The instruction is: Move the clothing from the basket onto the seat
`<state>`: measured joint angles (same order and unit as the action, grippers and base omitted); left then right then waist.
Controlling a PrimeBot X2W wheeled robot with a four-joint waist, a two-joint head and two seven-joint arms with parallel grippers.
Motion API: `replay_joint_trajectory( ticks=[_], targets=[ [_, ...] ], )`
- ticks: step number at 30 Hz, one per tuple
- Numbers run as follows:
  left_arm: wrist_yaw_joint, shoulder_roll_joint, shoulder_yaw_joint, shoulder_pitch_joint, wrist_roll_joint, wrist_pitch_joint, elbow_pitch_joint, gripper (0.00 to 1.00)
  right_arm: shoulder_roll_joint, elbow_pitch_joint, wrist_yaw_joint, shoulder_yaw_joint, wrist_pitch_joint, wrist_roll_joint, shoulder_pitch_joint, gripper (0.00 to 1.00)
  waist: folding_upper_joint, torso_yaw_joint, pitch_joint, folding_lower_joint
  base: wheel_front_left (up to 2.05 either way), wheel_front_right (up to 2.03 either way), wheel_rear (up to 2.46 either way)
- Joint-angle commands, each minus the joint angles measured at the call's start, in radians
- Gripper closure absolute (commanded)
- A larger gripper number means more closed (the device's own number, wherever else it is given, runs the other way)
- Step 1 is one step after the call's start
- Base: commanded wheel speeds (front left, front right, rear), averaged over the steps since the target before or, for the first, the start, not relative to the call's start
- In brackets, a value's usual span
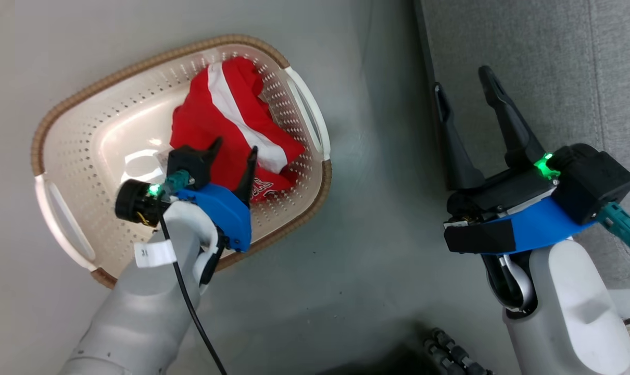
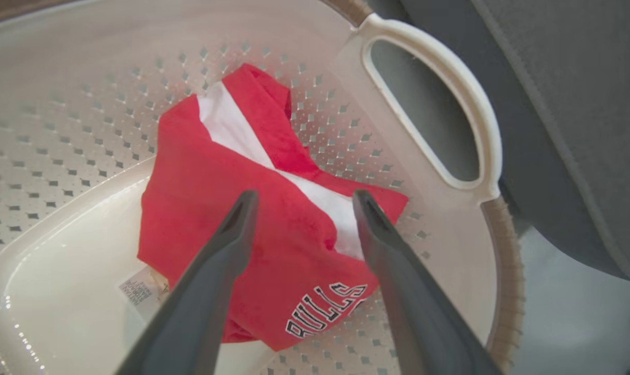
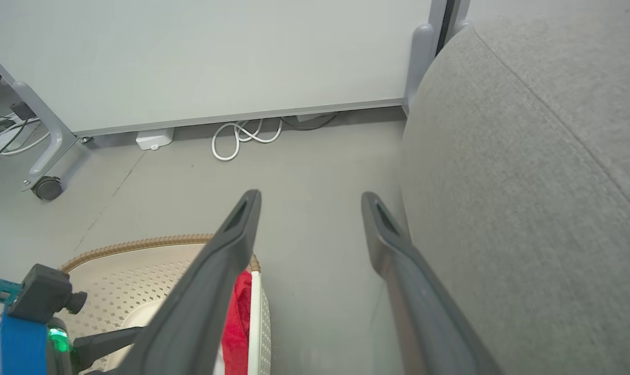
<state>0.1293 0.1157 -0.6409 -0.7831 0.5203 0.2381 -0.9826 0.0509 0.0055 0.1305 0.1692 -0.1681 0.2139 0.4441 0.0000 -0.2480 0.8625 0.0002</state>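
Observation:
The red clothing [image 1: 226,120] with a white stripe and "BULLS" lettering lies crumpled in the right half of the cream basket [image 1: 86,135]. My left gripper [image 1: 234,148] hangs open inside the basket, its fingers just above the garment [image 2: 273,208] and nothing between them. The basket wall [image 2: 75,104] surrounds the cloth. My right gripper [image 1: 463,86] stands open and empty over the floor at the edge of the grey seat [image 1: 544,62]. In the right wrist view the seat [image 3: 528,182] fills the right side, and the basket [image 3: 153,260] with red cloth [image 3: 239,317] sits at lower left.
A white panel on castors [image 3: 216,57] stands beyond the basket, with white cables [image 3: 242,136] on the grey floor [image 1: 367,250] under it. Between basket and seat runs a strip of bare floor. The basket's white handle [image 2: 440,104] lies close to the seat.

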Motion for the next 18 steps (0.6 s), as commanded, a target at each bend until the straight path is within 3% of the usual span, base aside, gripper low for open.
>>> replay_joint_trajectory(
  ticks=[1, 7, 18],
  targets=[
    [0.001, 0.002, -0.003, -0.024, 0.001, -0.001, -0.009, 0.00, -0.001, -0.006, 0.000, 0.003, -0.005, 0.000, 0.013, 0.00, 0.0000, -0.010, 0.020, -0.0002, 0.00, 0.00, 0.00],
    [0.001, -0.022, 0.008, -0.073, 0.041, -0.027, -0.127, 0.00, -0.001, -0.004, 0.000, 0.031, -0.018, 0.013, 0.029, 0.00, 0.0000, -0.024, 0.057, -0.0002, 0.00, 0.00, 0.00],
    [0.000, -0.047, 0.031, -0.131, 0.120, -0.024, -0.199, 0.00, -0.001, 0.007, 0.000, 0.059, -0.044, 0.052, 0.020, 0.00, 0.0000, -0.054, 0.099, -0.0002, 0.00, 0.00, 0.00]
  ],
)
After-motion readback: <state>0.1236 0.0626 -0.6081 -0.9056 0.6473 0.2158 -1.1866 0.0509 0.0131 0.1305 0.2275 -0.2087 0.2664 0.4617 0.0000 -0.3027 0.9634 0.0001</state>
